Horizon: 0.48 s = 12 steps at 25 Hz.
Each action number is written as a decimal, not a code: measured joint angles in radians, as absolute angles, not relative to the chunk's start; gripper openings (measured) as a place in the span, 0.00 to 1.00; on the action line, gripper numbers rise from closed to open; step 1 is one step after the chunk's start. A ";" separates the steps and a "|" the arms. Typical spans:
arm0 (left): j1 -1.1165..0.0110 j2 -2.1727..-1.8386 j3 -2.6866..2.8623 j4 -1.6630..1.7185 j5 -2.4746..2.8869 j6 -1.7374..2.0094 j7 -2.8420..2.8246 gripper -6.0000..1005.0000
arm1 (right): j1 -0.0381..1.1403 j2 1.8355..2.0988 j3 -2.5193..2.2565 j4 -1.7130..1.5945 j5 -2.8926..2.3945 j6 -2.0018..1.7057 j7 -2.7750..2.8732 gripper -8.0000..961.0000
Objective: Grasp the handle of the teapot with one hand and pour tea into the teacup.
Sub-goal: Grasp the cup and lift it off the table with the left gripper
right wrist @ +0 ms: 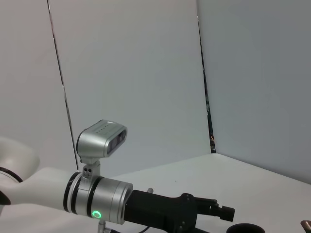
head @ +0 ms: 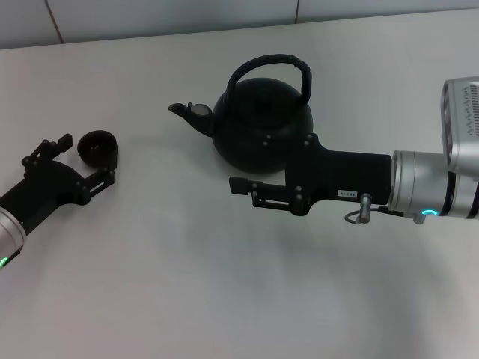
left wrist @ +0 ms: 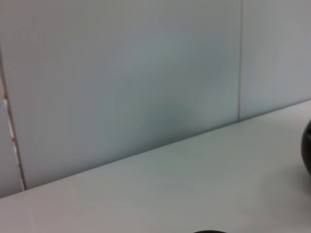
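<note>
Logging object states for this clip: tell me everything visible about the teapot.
The teapot is a large, round, matte-black pot standing upright on the white table. A short spout points toward the robot's left, where the teacup sits apart from it. Its handle, a tall black arch, rises over the top, ungrasped. The right gripper reaches across in front of the pot's lower body, hiding part of it; contact cannot be confirmed.
</note>
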State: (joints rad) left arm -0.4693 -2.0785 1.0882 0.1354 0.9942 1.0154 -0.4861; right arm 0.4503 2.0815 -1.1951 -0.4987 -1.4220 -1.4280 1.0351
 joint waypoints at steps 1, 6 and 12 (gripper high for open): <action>-0.473 -2.078 1.092 0.136 0.994 1.008 -0.486 0.86 | 0.451 2.081 -1.195 -0.499 -1.422 -1.428 1.035 0.60; -0.487 -2.079 1.093 0.135 0.994 0.981 -0.486 0.86 | 0.451 2.080 -1.193 -0.501 -1.422 -1.428 1.034 0.60; -0.490 -2.078 1.094 0.138 0.994 0.973 -0.485 0.86 | 0.451 2.080 -1.193 -0.502 -1.422 -1.428 1.034 0.60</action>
